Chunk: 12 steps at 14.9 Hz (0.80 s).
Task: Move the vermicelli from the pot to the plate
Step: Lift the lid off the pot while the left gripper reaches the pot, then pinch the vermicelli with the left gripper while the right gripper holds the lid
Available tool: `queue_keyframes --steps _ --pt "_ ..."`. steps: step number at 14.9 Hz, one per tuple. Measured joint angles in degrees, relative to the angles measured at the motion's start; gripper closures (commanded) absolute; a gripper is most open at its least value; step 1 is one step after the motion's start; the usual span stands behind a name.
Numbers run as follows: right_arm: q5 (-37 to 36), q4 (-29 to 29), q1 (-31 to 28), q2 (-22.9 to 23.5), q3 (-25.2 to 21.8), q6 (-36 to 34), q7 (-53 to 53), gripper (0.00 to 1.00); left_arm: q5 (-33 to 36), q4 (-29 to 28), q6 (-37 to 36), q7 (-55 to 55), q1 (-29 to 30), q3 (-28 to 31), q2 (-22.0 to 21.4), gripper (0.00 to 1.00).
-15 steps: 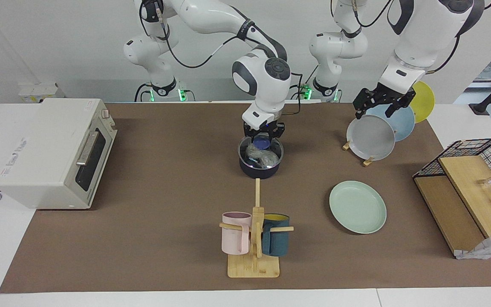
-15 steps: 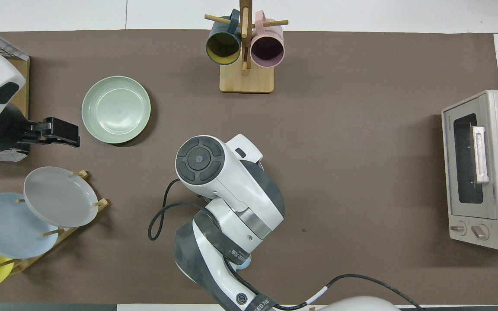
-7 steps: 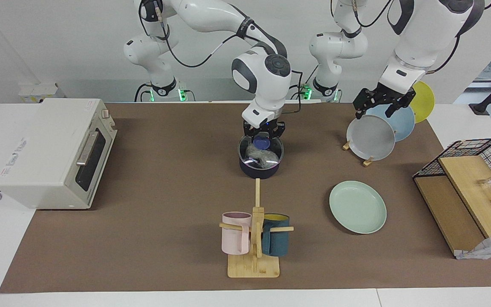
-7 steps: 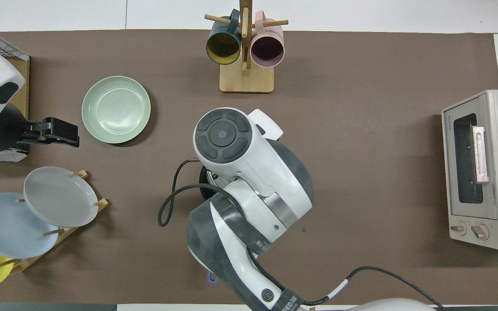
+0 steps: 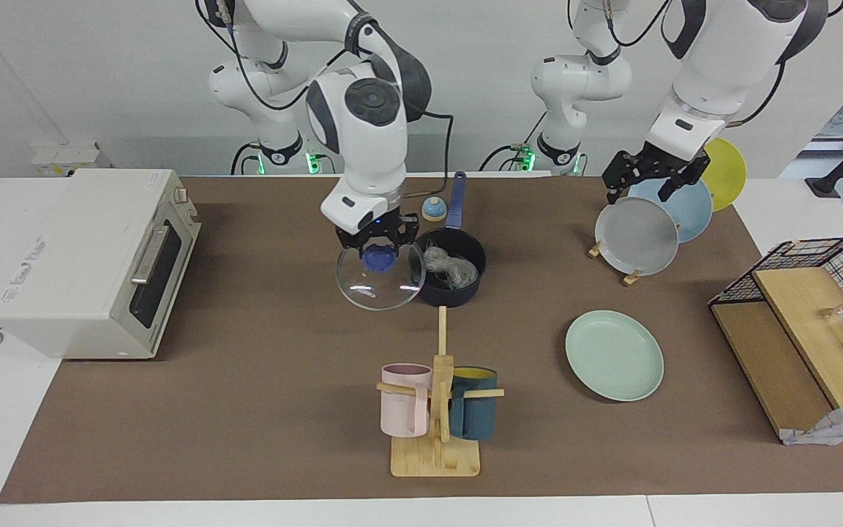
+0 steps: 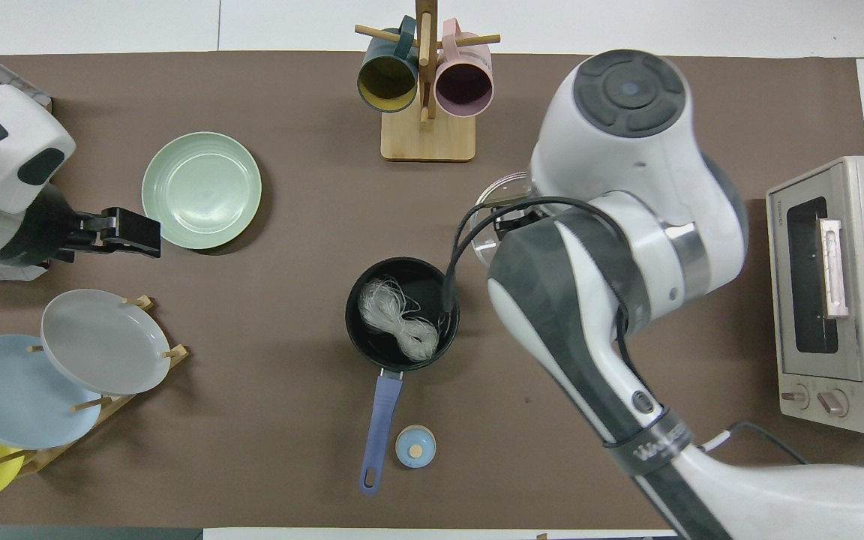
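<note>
The dark navy pot (image 5: pixel 451 287) (image 6: pixel 361 341) stands uncovered mid-table, its blue handle (image 6: pixel 379 427) pointing toward the robots. The whitish vermicelli (image 5: pixel 449 268) (image 6: pixel 396 320) lies clumped inside it. My right gripper (image 5: pixel 378 249) is shut on the blue knob of a glass lid (image 5: pixel 380 284). It holds the lid tilted in the air beside the pot, toward the right arm's end. In the overhead view the right arm hides the gripper and only the lid's edge (image 6: pixel 493 196) shows. The mint-green plate (image 5: pixel 614 356) (image 6: pixel 201 190) lies empty toward the left arm's end. My left gripper (image 5: pixel 639 190) (image 6: pixel 130 232) waits open over the plate rack.
A small round blue object (image 5: pixel 432 210) (image 6: pixel 415 446) sits beside the pot handle. A mug tree (image 5: pixel 436 410) holds a pink and a teal mug. The rack (image 5: pixel 634 277) holds grey, light blue and yellow plates. A toaster oven (image 5: pixel 92 256) and a wire basket (image 5: pixel 809 256) stand at the table's ends.
My right gripper has lifted the glass lid off the pot and carried it toward the right arm's end, uncovering the vermicelli. The left arm has barely moved.
</note>
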Motion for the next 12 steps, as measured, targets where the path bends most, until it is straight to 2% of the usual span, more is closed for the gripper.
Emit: queue_keyframes --steps 3,6,9,12 --pt "0.0 -1.6 -6.2 0.0 -0.1 0.8 -11.0 0.39 -0.3 -5.0 7.6 -11.1 -8.0 -0.5 -0.2 0.0" --pt "-0.3 -5.6 -10.5 -0.6 -0.1 5.7 -18.8 0.39 -2.3 -12.7 17.7 -18.1 -16.1 -0.9 1.2 0.0" --pt "-1.2 -13.7 -13.1 -2.5 -0.1 13.8 -23.5 0.39 -2.9 -19.1 29.0 -22.6 -22.5 -1.0 6.3 0.0" --pt "-2.8 -21.0 -13.5 -4.7 -0.1 19.8 -24.3 0.39 -5.6 -21.2 35.4 -23.6 -24.4 -0.9 11.3 0.0"
